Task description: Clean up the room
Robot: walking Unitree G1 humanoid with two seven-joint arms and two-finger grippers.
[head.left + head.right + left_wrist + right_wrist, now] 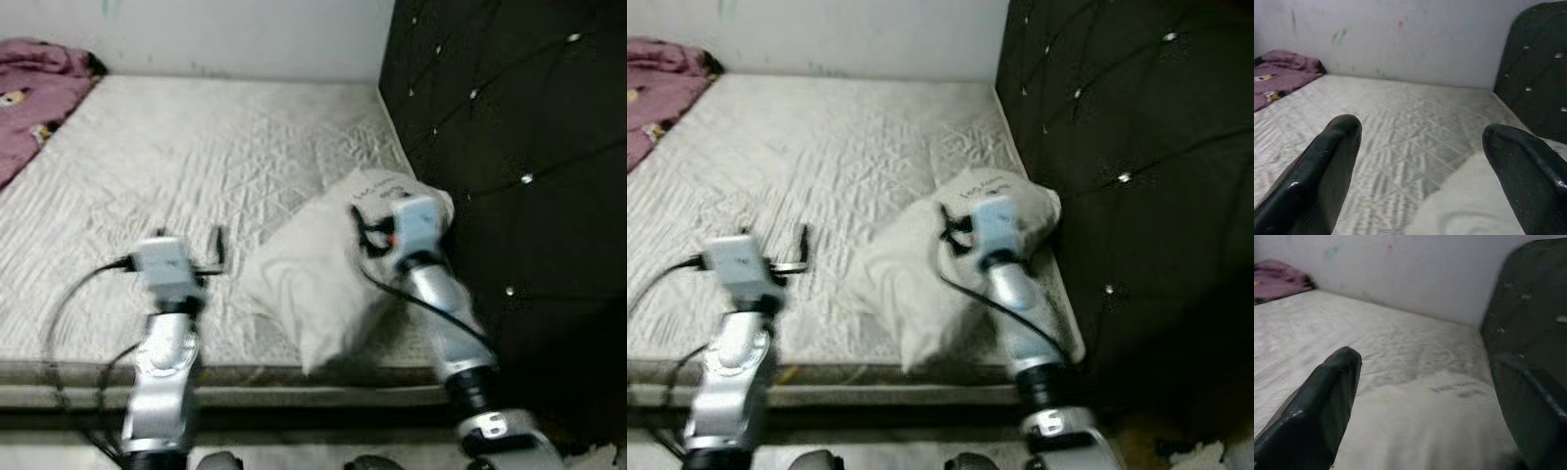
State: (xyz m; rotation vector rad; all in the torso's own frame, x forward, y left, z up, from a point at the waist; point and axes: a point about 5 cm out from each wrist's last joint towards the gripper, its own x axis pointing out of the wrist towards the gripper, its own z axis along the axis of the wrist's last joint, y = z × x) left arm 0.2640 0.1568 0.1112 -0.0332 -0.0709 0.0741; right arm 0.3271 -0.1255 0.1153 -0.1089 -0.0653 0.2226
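Right hand (1425, 396), fingers spread wide, hovers over one white fabric pillow (323, 284) lying on the quilted white mattress (176, 166) beside the dark tufted headboard (509, 147). Dark print on the pillow is too blurred to read. Left hand (1425, 161), also spread, hangs above the mattress. One crumpled pink blanket (34, 93) lies in the far corner.

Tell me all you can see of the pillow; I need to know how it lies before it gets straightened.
The pillow is white, soft and rumpled, in a cloth case with small dark print near its upper end. It lies askew on the bare quilted mattress, at the corner by the dark tufted headboard, its far end against the headboard and its near corner at the mattress edge. The right tool hangs open just above it; the left tool is open beside it.
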